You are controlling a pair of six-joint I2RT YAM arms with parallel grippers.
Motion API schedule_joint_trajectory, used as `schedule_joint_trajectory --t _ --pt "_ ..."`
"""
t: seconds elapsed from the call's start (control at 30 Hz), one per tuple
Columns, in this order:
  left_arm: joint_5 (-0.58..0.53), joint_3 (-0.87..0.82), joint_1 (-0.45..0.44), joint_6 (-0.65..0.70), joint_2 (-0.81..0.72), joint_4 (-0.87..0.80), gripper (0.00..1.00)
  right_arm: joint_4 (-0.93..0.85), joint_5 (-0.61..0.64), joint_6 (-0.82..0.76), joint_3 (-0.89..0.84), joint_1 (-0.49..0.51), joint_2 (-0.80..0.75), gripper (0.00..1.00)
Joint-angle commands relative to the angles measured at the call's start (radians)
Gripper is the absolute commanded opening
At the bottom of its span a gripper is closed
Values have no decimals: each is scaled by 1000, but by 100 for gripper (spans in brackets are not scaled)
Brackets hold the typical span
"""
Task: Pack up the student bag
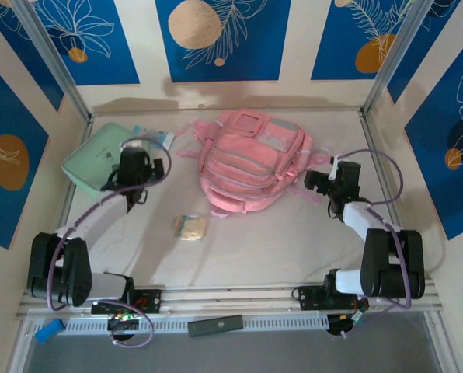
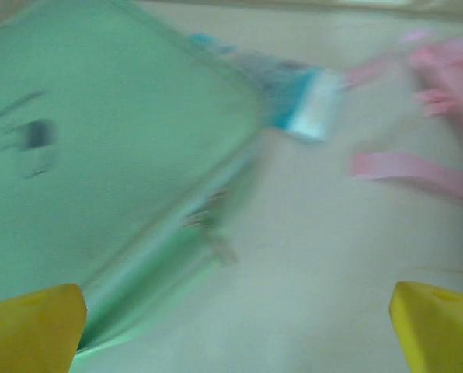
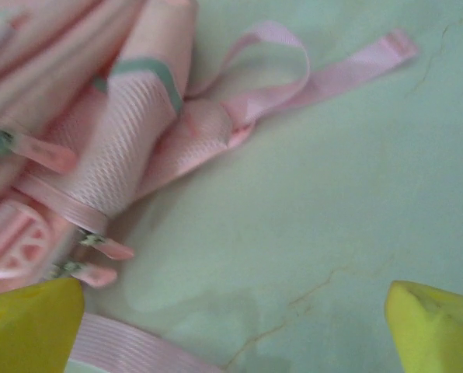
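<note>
The student bag [image 1: 251,159] is a large pink backpack lying flat at the back middle of the table. My left gripper [image 1: 137,155] hovers over the right edge of a mint green case [image 1: 95,162], left of the bag. In the left wrist view that gripper [image 2: 235,334] is open, with bare table between its yellow fingertips [image 2: 29,326] and the case [image 2: 99,155] to the left. My right gripper [image 1: 315,183] sits at the bag's right side. It [image 3: 231,330] stands open over bare table, with the bag [image 3: 123,132], its zip pulls [image 3: 107,249] and a looped strap [image 3: 294,78] just ahead on the left.
A small pale packet [image 1: 190,227] lies in front of the bag. A blue-and-white item [image 1: 158,138] pokes out behind the case, blurred in the left wrist view [image 2: 305,109]. Metal frame posts [image 1: 57,66] and patterned walls enclose the table. A black bar [image 1: 214,326] rests on the front rail.
</note>
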Motion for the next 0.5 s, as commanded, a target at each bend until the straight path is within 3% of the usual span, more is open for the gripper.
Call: schedule_joint_trajectory --t 0.0,0.07,0.1,0.13,0.27,0.33,0.43,0.47 --pt "-184 -190 3 201 36 424 99 291 -90 -18 -23 9 71 99" --pt "-138 -313 3 291 98 707 99 337 -201 -66 -19 30 98 99" --pt "-134 -329 3 303 111 746 99 377 -236 -112 -31 52 114 99" --pt "-80 -303 10 280 98 665 99 422 -196 -144 -50 86 138 99" --pt "90 -384 33 311 196 951 99 643 -144 -92 -135 73 194 99" --pt "158 -403 55 288 161 913 99 563 -138 -113 -119 83 168 99" --pt "144 -428 58 301 262 1085 99 562 -183 -94 -115 55 171 99" --pt "149 -417 59 283 234 1005 99 558 -172 -98 -114 62 170 99"
